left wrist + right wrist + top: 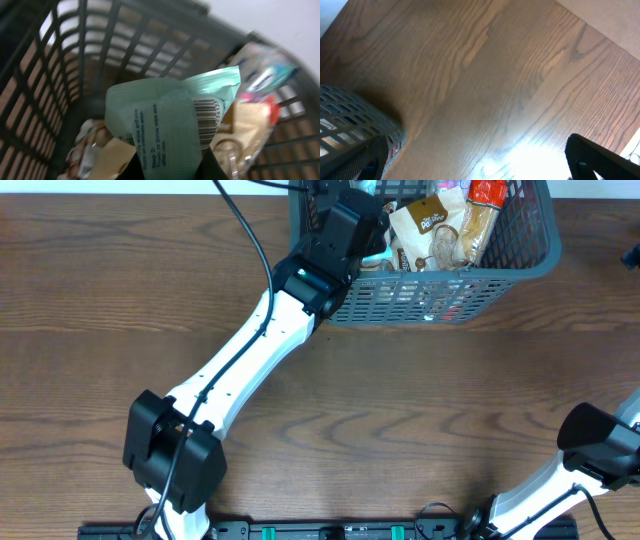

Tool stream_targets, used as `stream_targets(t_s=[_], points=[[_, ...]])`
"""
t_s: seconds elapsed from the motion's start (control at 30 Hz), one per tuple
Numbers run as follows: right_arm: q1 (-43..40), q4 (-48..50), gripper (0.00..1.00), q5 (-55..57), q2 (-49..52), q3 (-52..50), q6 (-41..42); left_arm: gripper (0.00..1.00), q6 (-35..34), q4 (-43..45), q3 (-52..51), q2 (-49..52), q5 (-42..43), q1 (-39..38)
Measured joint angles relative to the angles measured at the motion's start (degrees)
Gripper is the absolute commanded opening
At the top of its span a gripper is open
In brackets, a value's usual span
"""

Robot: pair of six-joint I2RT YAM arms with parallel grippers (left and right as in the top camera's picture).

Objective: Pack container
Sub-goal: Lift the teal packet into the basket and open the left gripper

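Note:
The container [450,300] is a dark blue-grey slotted basket at the table's far edge, with several snack packets in it. My left gripper [172,167] is inside the basket at its left end and is shut on a mint-green packet [170,120] with a barcode, held above the packets below. In the overhead view the left wrist [345,230] hides part of that packet. My right gripper [480,170] is open and empty over bare wood, well to the right of the basket [350,115].
A tan packet [425,225] and a red packet [487,192] lie in the basket. The basket's lattice walls [40,75] stand close round the left gripper. The right arm [600,445] is at the table's near right corner.

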Motion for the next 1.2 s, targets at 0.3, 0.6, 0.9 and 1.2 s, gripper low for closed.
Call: stream_targets(t_s=[0.3, 0.6, 0.9, 1.2], points=[[0.0, 0.0, 0.99, -0.02, 0.0, 0.0, 0.0, 0.57, 1.62, -0.2, 0.0, 0.15, -0.15, 0.0], [0.0, 0.0, 0.99, -0.02, 0.0, 0.0, 0.0, 0.7, 6.19, 0.79, 0.33, 0.09, -0.39, 0.0], [0.0, -0.02, 0.99, -0.02, 0.0, 0.0, 0.0, 0.81, 10.64, -5.84, 2.49, -9.55, -4.37, -0.02], [0.0, 0.0, 0.99, -0.02, 0.0, 0.0, 0.0, 0.82, 15.74, -23.76, 5.33, -33.2, -11.78, 0.0]])
